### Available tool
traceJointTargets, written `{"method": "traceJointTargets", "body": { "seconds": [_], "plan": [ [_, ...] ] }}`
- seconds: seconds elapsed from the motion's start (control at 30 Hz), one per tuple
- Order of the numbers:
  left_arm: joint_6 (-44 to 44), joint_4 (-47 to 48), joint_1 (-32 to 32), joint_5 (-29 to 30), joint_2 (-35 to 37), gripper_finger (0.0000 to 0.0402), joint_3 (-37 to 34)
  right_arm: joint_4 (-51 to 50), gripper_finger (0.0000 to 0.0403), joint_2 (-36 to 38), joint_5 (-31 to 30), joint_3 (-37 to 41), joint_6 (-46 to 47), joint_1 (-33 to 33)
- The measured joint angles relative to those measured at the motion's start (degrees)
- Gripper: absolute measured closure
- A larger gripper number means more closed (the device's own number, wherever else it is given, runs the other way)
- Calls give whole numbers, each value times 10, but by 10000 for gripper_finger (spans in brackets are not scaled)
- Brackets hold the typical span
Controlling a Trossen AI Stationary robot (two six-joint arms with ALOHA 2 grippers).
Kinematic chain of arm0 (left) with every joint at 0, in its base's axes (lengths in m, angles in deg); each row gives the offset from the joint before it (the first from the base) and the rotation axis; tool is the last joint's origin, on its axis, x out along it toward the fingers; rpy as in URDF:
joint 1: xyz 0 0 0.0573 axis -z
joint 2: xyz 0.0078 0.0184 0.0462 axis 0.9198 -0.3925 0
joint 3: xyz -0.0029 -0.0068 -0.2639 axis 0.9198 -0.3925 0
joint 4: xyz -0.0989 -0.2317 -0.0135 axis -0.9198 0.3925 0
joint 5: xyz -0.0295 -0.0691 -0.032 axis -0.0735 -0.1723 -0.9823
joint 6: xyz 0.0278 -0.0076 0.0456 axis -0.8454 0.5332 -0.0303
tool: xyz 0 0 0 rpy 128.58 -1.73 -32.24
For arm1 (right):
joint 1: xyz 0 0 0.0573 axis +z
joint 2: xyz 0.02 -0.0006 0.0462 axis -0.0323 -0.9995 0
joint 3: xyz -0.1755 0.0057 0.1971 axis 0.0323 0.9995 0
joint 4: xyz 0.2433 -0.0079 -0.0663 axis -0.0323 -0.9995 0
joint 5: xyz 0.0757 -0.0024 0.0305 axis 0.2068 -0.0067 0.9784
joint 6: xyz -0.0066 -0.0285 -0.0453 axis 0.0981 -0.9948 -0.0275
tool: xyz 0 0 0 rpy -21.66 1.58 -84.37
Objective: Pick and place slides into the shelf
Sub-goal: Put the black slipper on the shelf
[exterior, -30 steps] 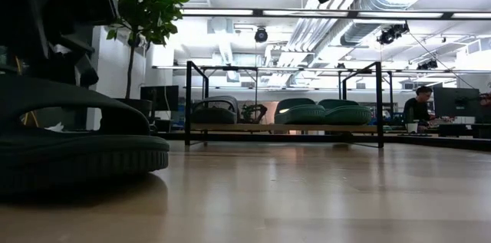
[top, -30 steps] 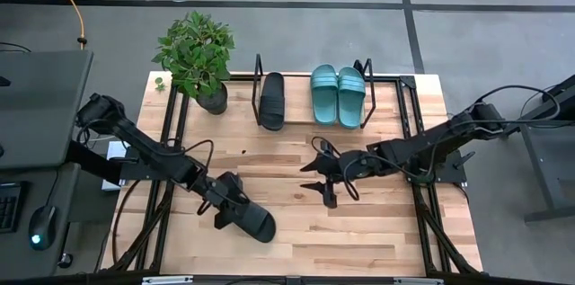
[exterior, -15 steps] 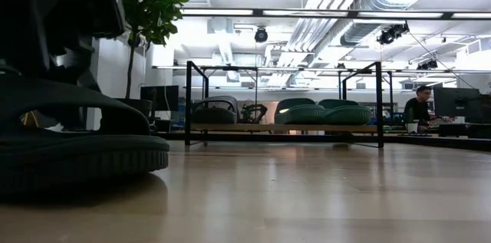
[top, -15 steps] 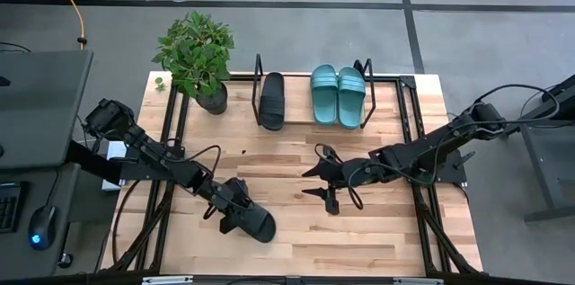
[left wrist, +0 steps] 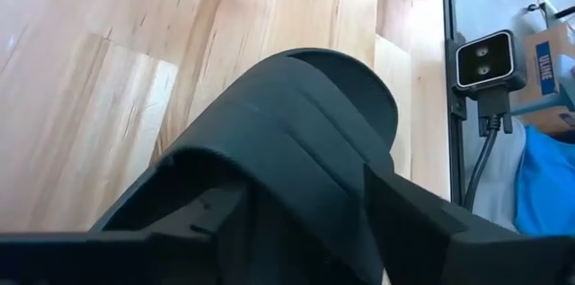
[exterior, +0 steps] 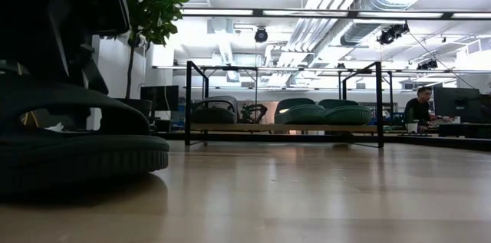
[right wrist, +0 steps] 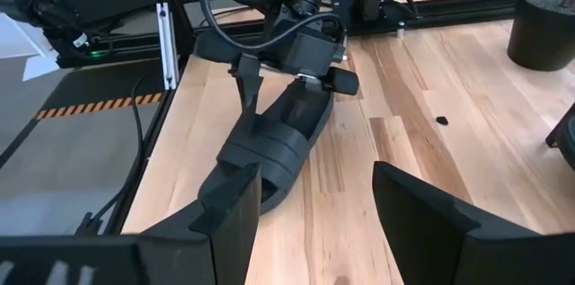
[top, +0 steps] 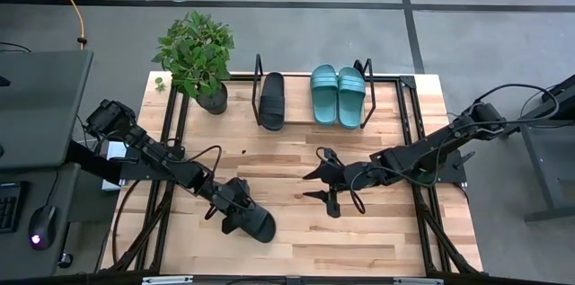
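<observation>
One black slide lies flat on its sole near the table's near-left part, large in the low view. My left gripper is closing at the side of its strap, one finger in the foot opening and the other outside the slide. My right gripper hangs open over the table's middle, away from every slide. The shelf stands at the far edge and carries another black slide and two teal slides, each resting on its sole on the board. My left gripper comes down from above over the black slide's strap, the side of the strap between its fingers. I cannot tell whether they touch it. The slide lies flat on the table.
A potted plant stands at the far-left corner beside the shelf. Bare tabletop lies between the shelf and both grippers. A camera on a stand sits past the table edge. A person sits far behind the table.
My left gripper has moved a little toward the near edge and lower over the black slide, which has stayed where it was. My right gripper has drifted slightly toward the near edge.
</observation>
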Motion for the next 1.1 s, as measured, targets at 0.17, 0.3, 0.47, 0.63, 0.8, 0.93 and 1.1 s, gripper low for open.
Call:
{"method": "traceJointTargets", "body": {
  "seconds": [0.17, 0.3, 0.47, 0.63, 0.8, 0.93, 1.1],
  "plan": [
    [-11, -5, 0, -4, 0, 289, 0, -1, 197, 0, -3, 0, 1, 0],
    [-13, -7, 0, -5, 0, 338, 0, -2, 197, 0, -5, 0, 3, 0],
    [-27, -10, 0, -6, 0, 389, 0, -2, 197, 0, -5, 0, 3, 0],
    [-32, -15, 0, -4, 1, 388, 0, -2, 197, 0, -5, 0, 3, 0],
    [-54, -12, 0, 7, 1, 391, 12, -2, 197, 0, -5, 0, 3, 0],
    [-86, -12, 0, 22, 1, 395, 34, -2, 197, 0, -8, 0, 3, 0],
    [-109, 33, 0, 63, 1, 388, 69, -2, 197, 0, -11, 0, -10, 0]
  ]
}}
